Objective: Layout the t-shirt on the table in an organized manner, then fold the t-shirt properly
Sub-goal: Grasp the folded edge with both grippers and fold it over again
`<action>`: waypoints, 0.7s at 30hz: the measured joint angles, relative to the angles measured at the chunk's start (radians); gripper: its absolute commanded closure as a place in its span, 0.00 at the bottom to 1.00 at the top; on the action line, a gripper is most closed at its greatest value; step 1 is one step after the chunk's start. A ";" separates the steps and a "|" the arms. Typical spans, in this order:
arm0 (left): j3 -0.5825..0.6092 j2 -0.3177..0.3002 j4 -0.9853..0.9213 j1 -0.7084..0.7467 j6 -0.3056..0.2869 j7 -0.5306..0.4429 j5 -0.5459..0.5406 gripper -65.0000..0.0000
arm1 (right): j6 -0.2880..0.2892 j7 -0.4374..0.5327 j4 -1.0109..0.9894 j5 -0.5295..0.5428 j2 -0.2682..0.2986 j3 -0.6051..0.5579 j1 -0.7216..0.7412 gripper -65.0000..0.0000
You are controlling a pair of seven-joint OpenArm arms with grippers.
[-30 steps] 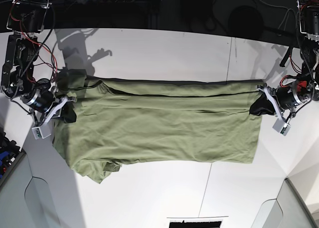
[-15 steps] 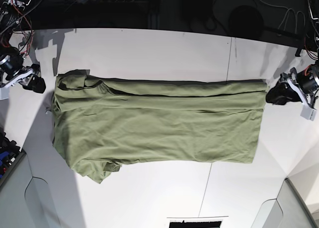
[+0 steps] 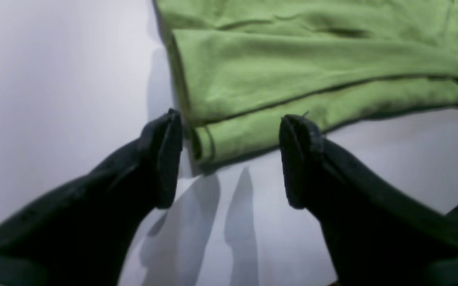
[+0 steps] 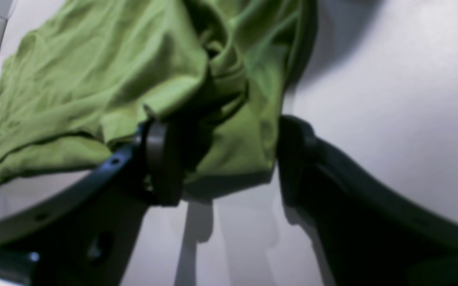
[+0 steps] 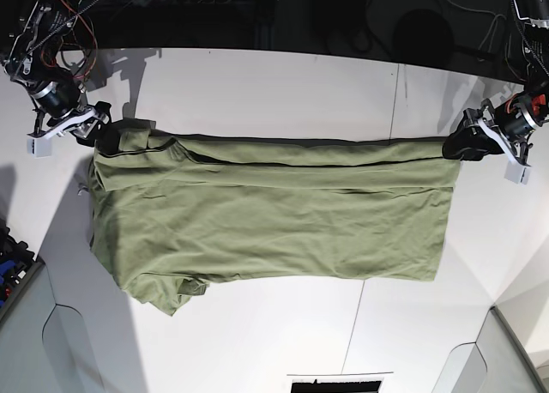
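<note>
The t-shirt lies spread across the middle of the table, folded lengthwise so that a long doubled edge runs along its far side, with a bunched sleeve hanging off at about 7 o'clock of the garment. No tag, label or writing can be read in any view, and no container shows. The left gripper sits at the shirt's 3 o'clock corner in the base view, its jaws standing wide apart on either side of the folded hem corner, gripping nothing. The right gripper is at the 10 o'clock corner, jaws also spread; crumpled cloth lies between them, seemingly loose rather than pinched, though the blurred close view leaves that uncertain.
</note>
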 measured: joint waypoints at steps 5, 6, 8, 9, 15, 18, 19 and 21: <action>0.002 0.003 -0.074 -0.053 0.000 -0.019 0.016 0.37 | 0.000 0.004 0.000 0.001 -0.005 -0.018 0.000 0.45; 0.001 0.003 -0.095 -0.068 0.000 -0.019 0.016 0.37 | 0.000 0.005 0.000 0.001 -0.005 -0.022 0.000 0.45; 0.005 0.002 -0.132 -0.095 0.000 -0.023 0.014 0.37 | 0.000 0.007 0.000 0.001 -0.005 -0.034 0.000 0.45; 0.011 0.003 -0.145 -0.106 0.000 -0.024 0.011 0.37 | 0.000 0.007 0.000 0.001 -0.005 -0.040 0.000 0.45; 0.101 -0.003 -0.152 -0.113 -0.008 -0.044 -0.015 0.37 | 0.000 0.007 0.001 0.005 -0.005 -0.063 0.000 0.45; 0.131 -0.003 -0.149 -0.118 -0.009 -0.050 -0.017 0.38 | 0.000 0.008 0.001 0.005 -0.005 -0.063 0.000 0.49; 0.131 -0.003 -0.149 -0.118 -0.009 -0.050 -0.018 0.38 | 0.000 0.008 0.001 0.003 -0.005 -0.063 0.000 0.55; 0.132 -0.003 -0.149 -0.118 -0.011 -0.050 -0.014 0.52 | 0.000 0.014 0.001 -0.010 -0.005 -0.063 0.000 0.73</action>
